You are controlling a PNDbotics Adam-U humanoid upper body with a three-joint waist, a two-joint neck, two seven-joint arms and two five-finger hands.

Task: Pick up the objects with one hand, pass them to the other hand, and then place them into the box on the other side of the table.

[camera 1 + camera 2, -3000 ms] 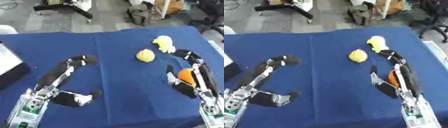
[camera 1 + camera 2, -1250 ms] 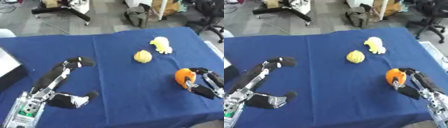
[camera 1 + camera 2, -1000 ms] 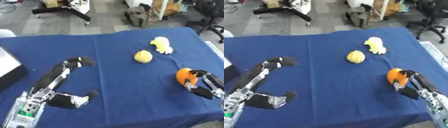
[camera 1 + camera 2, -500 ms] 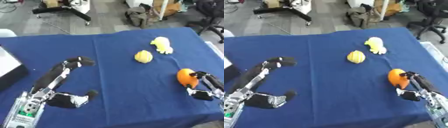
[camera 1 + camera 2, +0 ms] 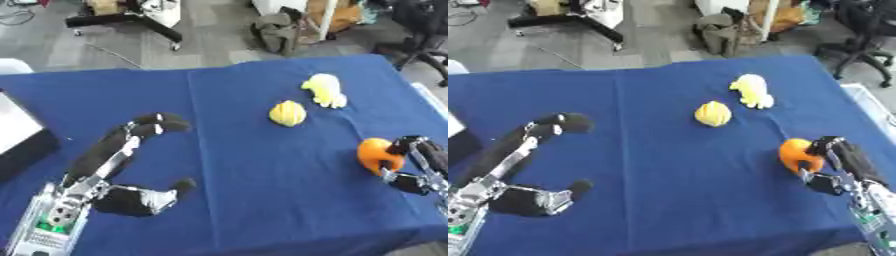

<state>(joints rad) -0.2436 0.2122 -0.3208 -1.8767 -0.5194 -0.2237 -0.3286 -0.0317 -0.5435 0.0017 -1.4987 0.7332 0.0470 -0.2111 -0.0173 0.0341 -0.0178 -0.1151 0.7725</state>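
An orange round object (image 5: 374, 154) sits low at the table's right side, with my right hand (image 5: 838, 159) curled round it from the right. A yellow round object (image 5: 287, 113) lies on the blue cloth near the middle. A pale yellow lumpy object (image 5: 325, 90) lies just behind it to the right. My left hand (image 5: 122, 200) is held open above the cloth at the lower left, fingers (image 5: 159, 122) stretched toward the far side and thumb pointing right. Whether the orange object touches the cloth, I cannot tell.
A box (image 5: 19, 136) with a white top and dark side shows at the left edge of the blue table (image 5: 236, 200). Beyond the far edge are grey floor, a wheeled stand, bags and an office chair.
My right hand has closed round the orange object and turned, its arm drawing back toward the right edge. The left hand has stayed put.
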